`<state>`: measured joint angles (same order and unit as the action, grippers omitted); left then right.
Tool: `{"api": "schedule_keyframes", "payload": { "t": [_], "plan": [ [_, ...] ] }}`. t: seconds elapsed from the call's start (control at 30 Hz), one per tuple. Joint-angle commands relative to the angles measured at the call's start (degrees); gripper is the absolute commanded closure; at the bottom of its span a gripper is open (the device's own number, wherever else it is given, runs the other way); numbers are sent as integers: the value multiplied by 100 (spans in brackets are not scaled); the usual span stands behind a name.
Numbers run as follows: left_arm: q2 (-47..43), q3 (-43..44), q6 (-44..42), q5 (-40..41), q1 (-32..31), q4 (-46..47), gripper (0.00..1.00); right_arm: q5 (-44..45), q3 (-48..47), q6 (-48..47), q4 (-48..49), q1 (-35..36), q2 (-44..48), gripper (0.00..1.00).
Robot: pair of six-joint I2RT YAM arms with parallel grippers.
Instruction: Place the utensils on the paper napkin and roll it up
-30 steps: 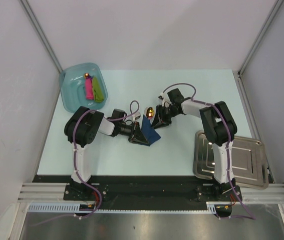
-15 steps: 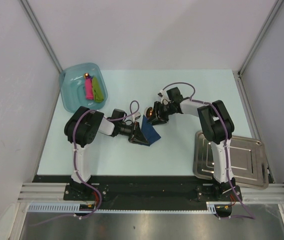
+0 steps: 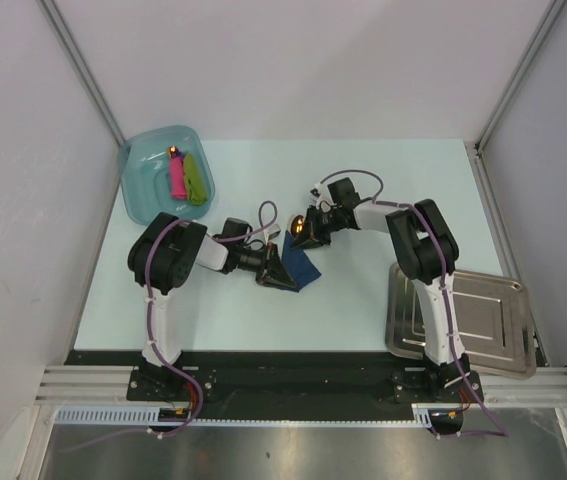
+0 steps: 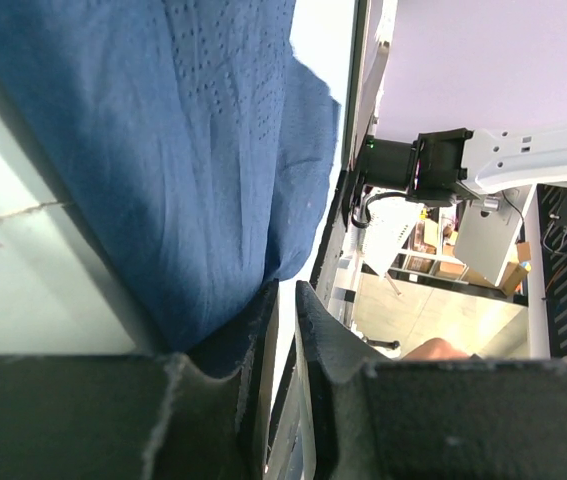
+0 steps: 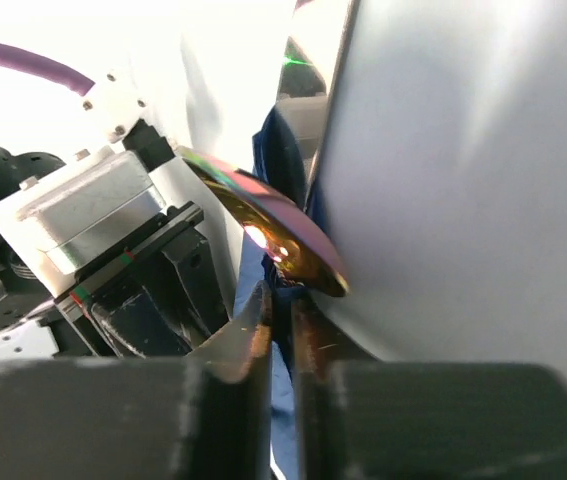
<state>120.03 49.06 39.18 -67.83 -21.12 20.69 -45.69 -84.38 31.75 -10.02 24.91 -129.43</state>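
Note:
The dark navy paper napkin (image 3: 300,264) lies crumpled at mid-table, one side lifted. My left gripper (image 3: 269,266) is at its left edge with jaws nearly closed on the blue sheet (image 4: 193,150); the fingertips (image 4: 263,305) press against the fabric. My right gripper (image 3: 310,230) is shut on the napkin's far corner, beside a shiny orange-gold utensil (image 3: 300,224). In the right wrist view the gold piece (image 5: 288,240) sits right at the closed fingertips (image 5: 259,310), with blue napkin behind. Another small gold utensil (image 3: 173,151) lies in the tub.
A pale teal tub (image 3: 141,190) at the back left holds a pink rolled napkin and a lime-green rolled napkin. A steel tray (image 3: 483,330) sits at the front right, beside the right arm's base. Walls close in on both sides.
The right arm's wrist and forearm have shifted left and away, bringing the gripper closer over the napkin's far corner beside the gold utensil. The left gripper and napkin have not moved.

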Motion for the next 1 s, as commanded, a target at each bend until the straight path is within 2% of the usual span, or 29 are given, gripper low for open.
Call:
{"api": "schedule_keyframes", "payload": {
  "t": [0.0, 0.13, 0.3, 0.5, 0.63, 0.77, 0.97],
  "plan": [
    [74, -98, -270, 648, 196, -39, 80, 377, -44, -125, -158, -21, -320, 100],
    [-277, -2, -454, 719, 196, -152, 68, 132, -96, -64, 87, -47, -127, 100],
    [-1121, 130, -832, 780, 249, -582, 54, -115, -254, -2, 439, -12, 197, 100],
    [-2043, 156, -1061, 1035, 706, -996, 40, -221, -193, -19, 694, -12, 681, 100],
    [-2440, 245, -1272, 1342, 1040, -1119, 36, -247, -228, -160, 721, -12, 901, 100],
    [-2625, 324, -1789, 1466, 1259, -1374, 35, -352, -333, -327, 563, -30, 945, 100],
    [-2818, 595, -2290, 1133, 1330, -1409, 34, -730, -360, -335, 756, -47, 1471, 100]
  ]
}}
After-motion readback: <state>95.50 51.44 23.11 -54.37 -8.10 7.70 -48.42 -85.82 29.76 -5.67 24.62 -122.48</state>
